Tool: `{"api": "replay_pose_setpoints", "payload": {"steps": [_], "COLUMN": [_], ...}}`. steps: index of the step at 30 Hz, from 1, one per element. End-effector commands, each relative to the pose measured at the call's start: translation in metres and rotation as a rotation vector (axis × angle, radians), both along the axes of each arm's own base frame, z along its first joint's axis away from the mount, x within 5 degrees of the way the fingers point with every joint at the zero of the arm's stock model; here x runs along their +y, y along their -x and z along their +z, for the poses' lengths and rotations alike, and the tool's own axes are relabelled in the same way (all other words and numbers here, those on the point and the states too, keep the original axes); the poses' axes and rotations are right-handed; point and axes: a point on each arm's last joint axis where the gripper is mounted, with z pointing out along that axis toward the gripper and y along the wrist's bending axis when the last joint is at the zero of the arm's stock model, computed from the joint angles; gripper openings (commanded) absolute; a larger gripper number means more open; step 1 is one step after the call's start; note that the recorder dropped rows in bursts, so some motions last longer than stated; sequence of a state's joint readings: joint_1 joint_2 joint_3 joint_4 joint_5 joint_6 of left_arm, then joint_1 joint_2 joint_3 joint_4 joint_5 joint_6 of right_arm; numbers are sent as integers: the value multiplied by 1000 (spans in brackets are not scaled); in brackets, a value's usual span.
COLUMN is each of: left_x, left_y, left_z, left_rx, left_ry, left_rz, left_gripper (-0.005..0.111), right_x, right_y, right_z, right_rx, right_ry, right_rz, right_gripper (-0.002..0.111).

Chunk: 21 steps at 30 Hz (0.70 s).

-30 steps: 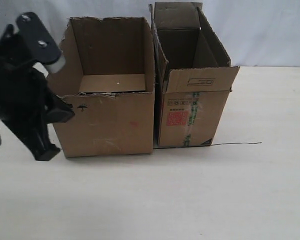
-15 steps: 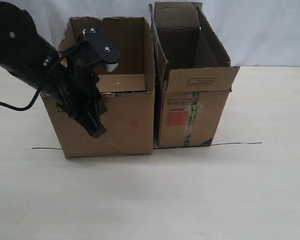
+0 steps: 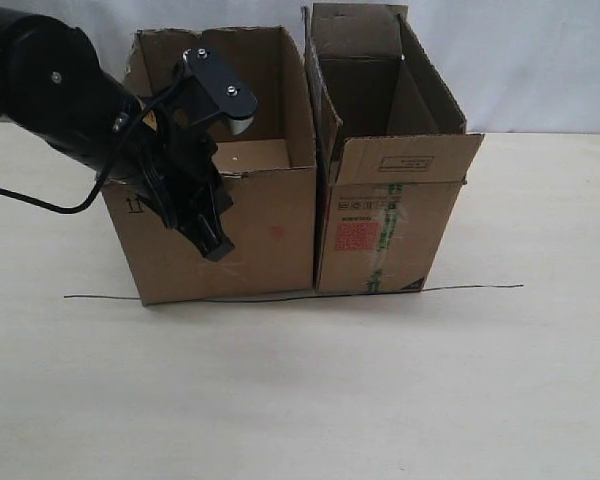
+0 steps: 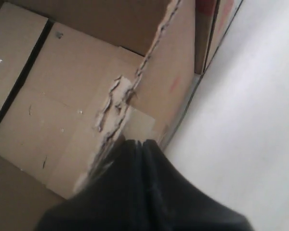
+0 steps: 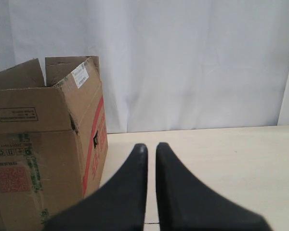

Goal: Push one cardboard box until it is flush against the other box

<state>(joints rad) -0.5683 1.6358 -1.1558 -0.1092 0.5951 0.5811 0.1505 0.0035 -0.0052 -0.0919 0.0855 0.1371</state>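
At the left of the exterior view the black left arm (image 3: 70,100) reaches in from the upper left corner, with a thin cable (image 3: 30,203) looping off it over the table (image 3: 300,400). Its left gripper (image 3: 217,248) points down and to the right, in front of the front wall of the box (image 3: 275,235). The left wrist view shows this left gripper (image 4: 143,143) with its fingers pressed together and nothing between them, the tips by the ragged, torn top edge of that wall.

The box stands left of centre, open at the top, and its right side is hard up beside the other box (image 3: 390,230). Only a thin dark seam shows between them, and I cannot tell if they touch all the way along. The other box stands taller, flaps up, with a red label (image 3: 358,236) and green tape (image 3: 388,235) on its front. A thin dark line (image 3: 470,288) runs across the table along the foot of both boxes. A white curtain (image 3: 540,60) hangs behind.

The right gripper (image 5: 149,147) shows only in its wrist view. It has just a narrow slit between its fingers, grips nothing, and sits apart from the other box (image 5: 48,144).
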Motion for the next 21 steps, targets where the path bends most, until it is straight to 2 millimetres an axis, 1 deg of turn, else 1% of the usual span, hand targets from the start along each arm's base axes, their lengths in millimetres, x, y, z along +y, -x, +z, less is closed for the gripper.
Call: {"api": "replay_pose_setpoints", "payload": {"steps": [1, 3, 5, 6, 8, 9, 13, 15, 16, 18, 20, 21], "left_x": [-1, 0, 3, 6, 11, 14, 28, 39, 46, 60, 73, 81], "left_y": [-2, 0, 6, 10, 19, 24, 40, 48, 52, 61, 76, 87], "left_z": [3, 3, 9, 16, 32, 44, 88, 104, 108, 107, 104, 101], "left_rx": [-26, 3, 24, 24, 5, -19, -147, -192, -201, -209, -228, -243], "left_ry": [3, -14, -25, -25, -2, 22, 180, 258, 301, 359, 434, 498], "left_rz": [-1, -5, -9, -11, -6, 5, 76, 123, 160, 217, 266, 303], "left_gripper": [0, 0, 0, 0, 0, 0, 0, 0, 0, 0, 0, 0], "right_x": [0, 0, 0, 0, 0, 0, 0, 0, 0, 0, 0, 0], "right_y": [0, 0, 0, 0, 0, 0, 0, 0, 0, 0, 0, 0], "right_z": [-1, -1, -1, -1, -1, -1, -1, -1, -1, -1, -1, -1], "right_rx": [-6, -6, -6, -6, -6, -6, -6, -6, -6, -6, -6, -6], "right_ry": [4, 4, 4, 4, 4, 4, 4, 4, 4, 4, 4, 4], "right_rz": [5, 5, 5, 5, 5, 5, 5, 5, 5, 5, 5, 5], "right_gripper": [5, 5, 5, 5, 5, 5, 5, 5, 5, 5, 5, 5]}}
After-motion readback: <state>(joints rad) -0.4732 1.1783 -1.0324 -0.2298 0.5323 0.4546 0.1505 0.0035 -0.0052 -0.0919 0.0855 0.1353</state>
